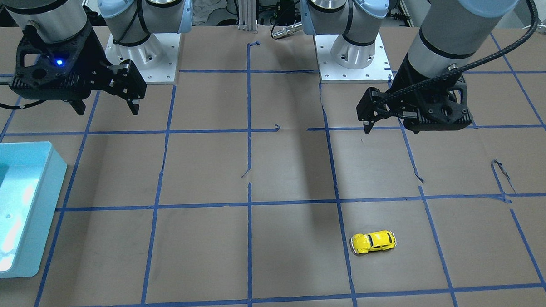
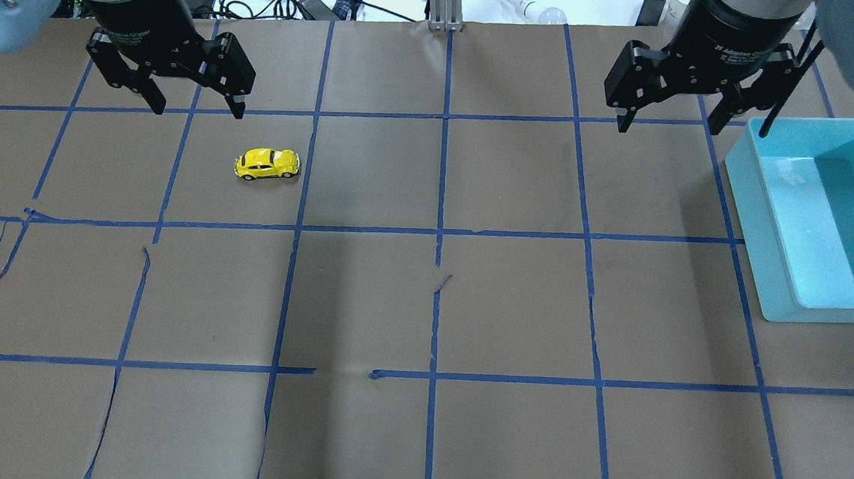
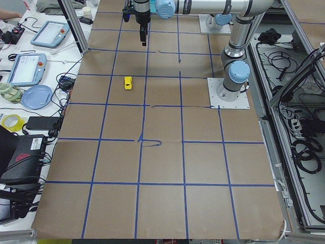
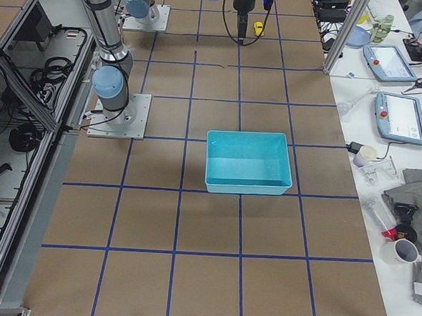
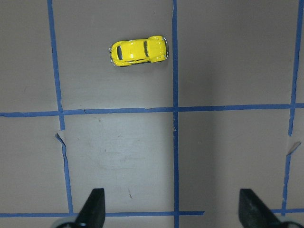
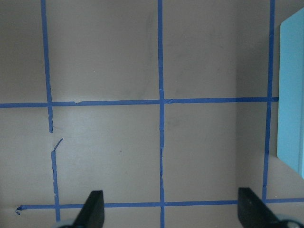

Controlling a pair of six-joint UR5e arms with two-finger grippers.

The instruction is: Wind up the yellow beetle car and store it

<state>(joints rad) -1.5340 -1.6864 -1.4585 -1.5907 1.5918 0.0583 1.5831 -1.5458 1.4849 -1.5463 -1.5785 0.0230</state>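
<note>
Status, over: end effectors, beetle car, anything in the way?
Open, empty: left end effector, right end effector. Yellow beetle car on its wheels, untouched. Nothing blocking; teal bin empty.

Table [image 2: 362,303] under brown paper, with a blue tape grid [image 2: 441,195]. One torn tape strip [image 2: 1,255] lifts near the edge. An aluminium post [image 2: 444,0] stands mid far edge. A white bench [image 3: 48,53] runs along that side holding two pendants [image 3: 26,68], a blue plate [image 3: 36,96], a yellow tape roll [image 3: 11,122], a mug [image 4: 404,251] and a grey cloth [image 4: 417,188]. A metal tray [image 3: 284,91] on the opposite side holds black cable loops [image 3: 299,142]. The light is even, with soft glare on the paper.
</note>
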